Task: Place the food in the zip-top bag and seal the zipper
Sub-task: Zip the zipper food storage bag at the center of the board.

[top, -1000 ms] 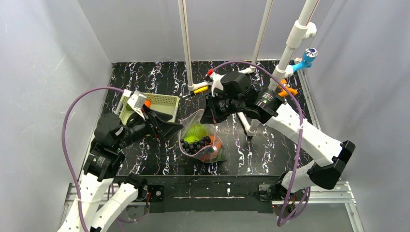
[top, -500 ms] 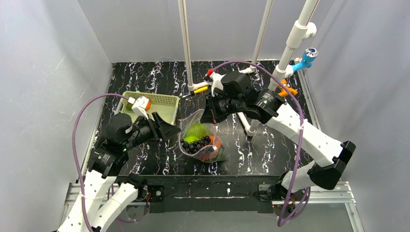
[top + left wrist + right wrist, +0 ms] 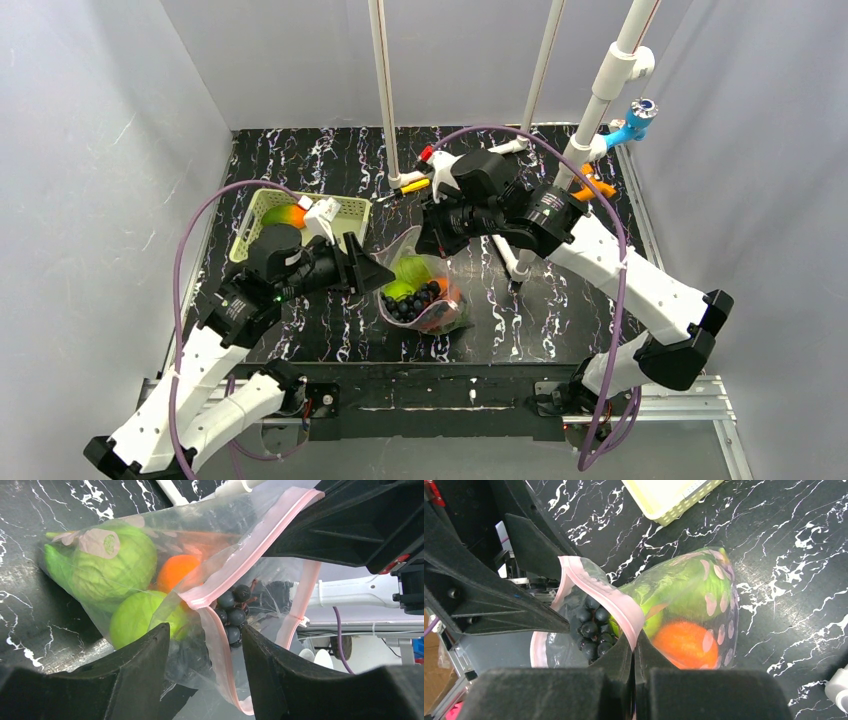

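Top external, zip-top bag [image 3: 428, 296] mouth facing left

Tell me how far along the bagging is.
Done: grapes, an orange and green pieces sit inside the bag. In hand: the right end effector pinches the pink zipper, and the left end effector is open astride the mouth. Left: one orange-green piece lies in the basket, and the zipper gapes unsealed.

Black marbled table [image 3: 300, 160] bears a green basket [image 3: 355, 212] and the zip-top bag [image 3: 425, 300].
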Available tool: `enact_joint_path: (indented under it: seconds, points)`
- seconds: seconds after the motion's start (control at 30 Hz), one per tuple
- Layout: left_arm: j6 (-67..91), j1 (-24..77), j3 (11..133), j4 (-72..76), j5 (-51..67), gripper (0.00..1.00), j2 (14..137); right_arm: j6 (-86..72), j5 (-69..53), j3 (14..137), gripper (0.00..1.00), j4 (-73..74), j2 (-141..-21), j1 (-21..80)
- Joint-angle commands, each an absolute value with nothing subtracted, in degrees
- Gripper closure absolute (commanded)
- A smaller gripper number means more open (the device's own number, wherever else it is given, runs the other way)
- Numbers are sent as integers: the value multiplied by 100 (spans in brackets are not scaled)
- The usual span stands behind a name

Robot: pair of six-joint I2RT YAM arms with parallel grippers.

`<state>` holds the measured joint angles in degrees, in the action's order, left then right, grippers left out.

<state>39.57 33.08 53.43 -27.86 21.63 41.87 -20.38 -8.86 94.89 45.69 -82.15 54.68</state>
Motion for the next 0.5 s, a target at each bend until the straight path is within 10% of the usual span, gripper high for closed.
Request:
enact_joint_path:
  seconds: [0.0,0.13,0.23,0.47]
  points:
    - [3759,3427,5628,-2871,1680,46,4069,-1830,-732,9886,99,4321,-8225,5500]
    - [3589,3555,5681,-2995,1442,55,4258,-1766,-605,9995,99,4263,-8333,5526]
    - [3437,3568,5902,-3185,1252,100,4449,-1543,-542,10097,99,4183,-8450,5553]
    - [3690,3568,6467,-2838,201,100,4383,-392,-716,10484,93,4294,-8701,5563]
